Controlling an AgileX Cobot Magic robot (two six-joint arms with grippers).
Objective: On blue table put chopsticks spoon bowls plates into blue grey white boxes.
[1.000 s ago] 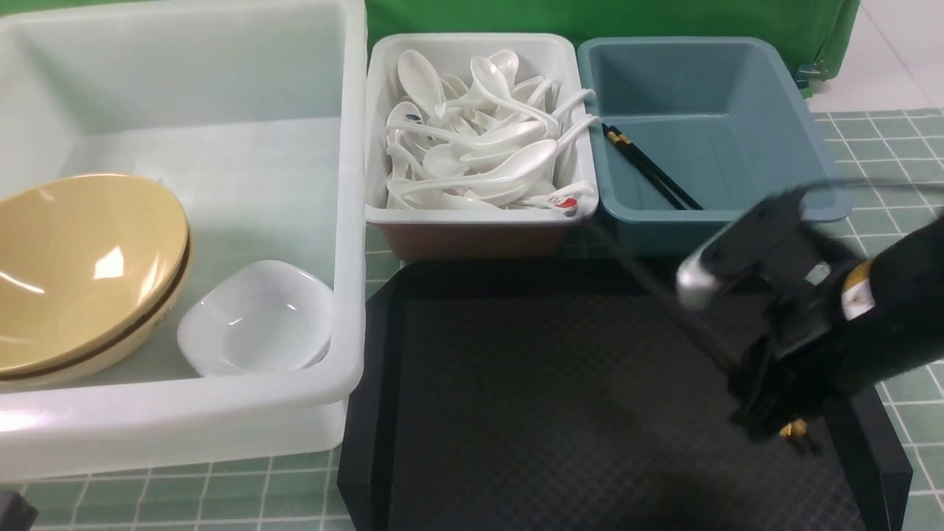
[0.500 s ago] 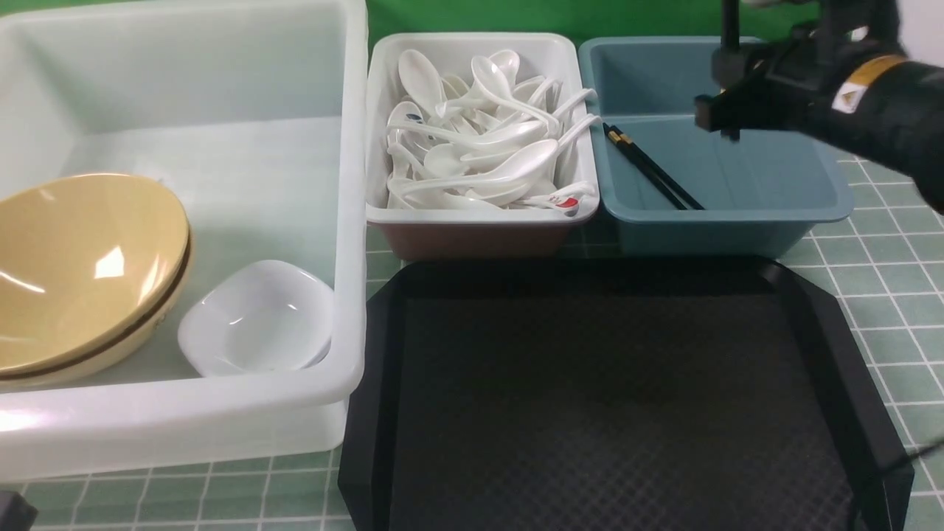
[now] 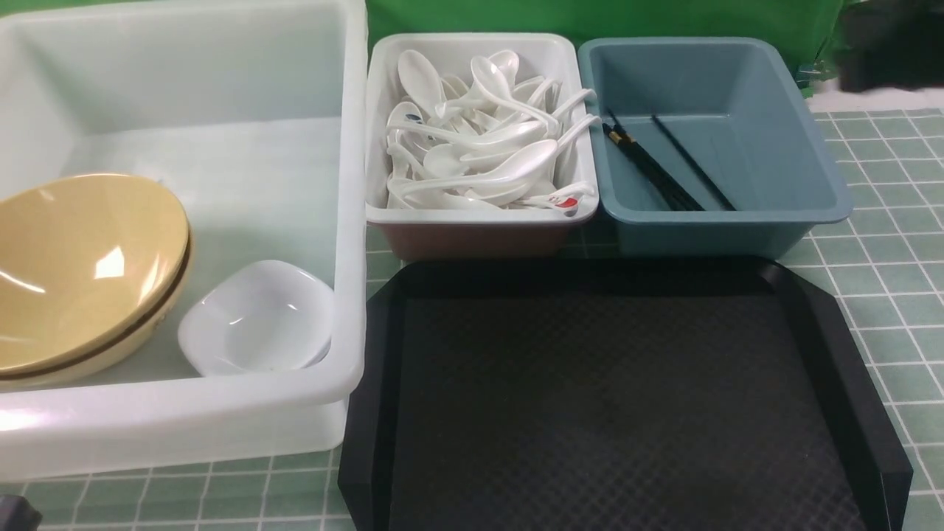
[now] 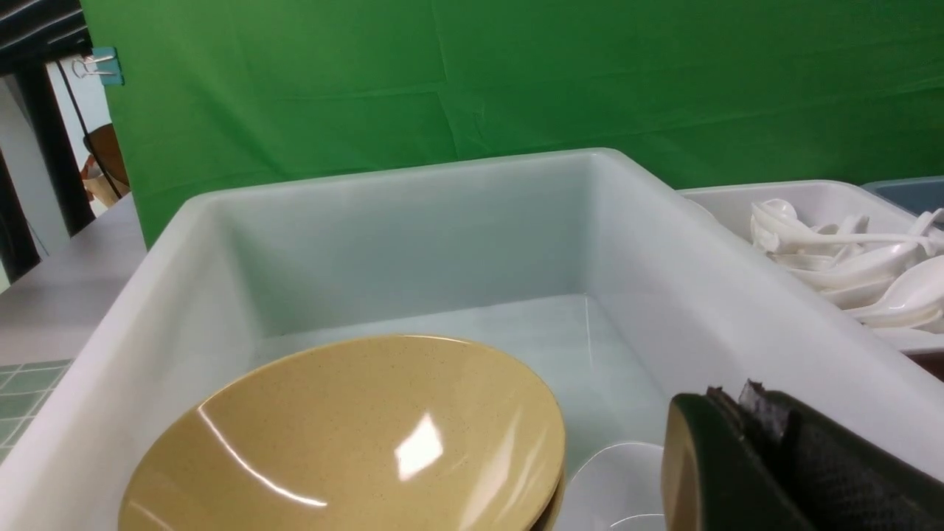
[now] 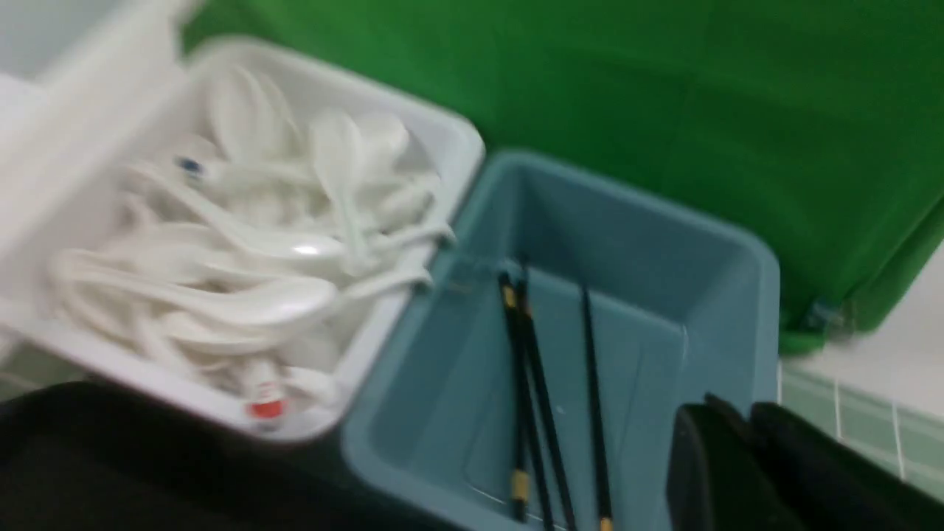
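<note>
Four black chopsticks (image 3: 667, 166) lie in the blue-grey box (image 3: 796, 147); they also show in the right wrist view (image 5: 527, 369). White spoons (image 3: 479, 147) fill the small white box (image 3: 472, 216). Stacked tan bowls (image 3: 88, 265) and a white bowl (image 3: 258, 317) sit in the large white tub (image 3: 354, 221). My right gripper (image 5: 737, 417) is shut and empty, above the blue-grey box's outer side; its arm (image 3: 885, 44) is a blur at the far right. My left gripper (image 4: 734, 398) is shut and empty over the tub's near edge, by the bowls (image 4: 354, 435).
A black textured tray (image 3: 612, 398) lies in front of the two small boxes, nothing on it. The gridded pale green table (image 3: 885, 243) shows to the right of the tray. A green backdrop stands behind the boxes.
My right gripper carried two chopsticks from the tray up over the blue-grey box and let them go. Those chopsticks now lie in the box, and the arm has drawn back to the far right.
</note>
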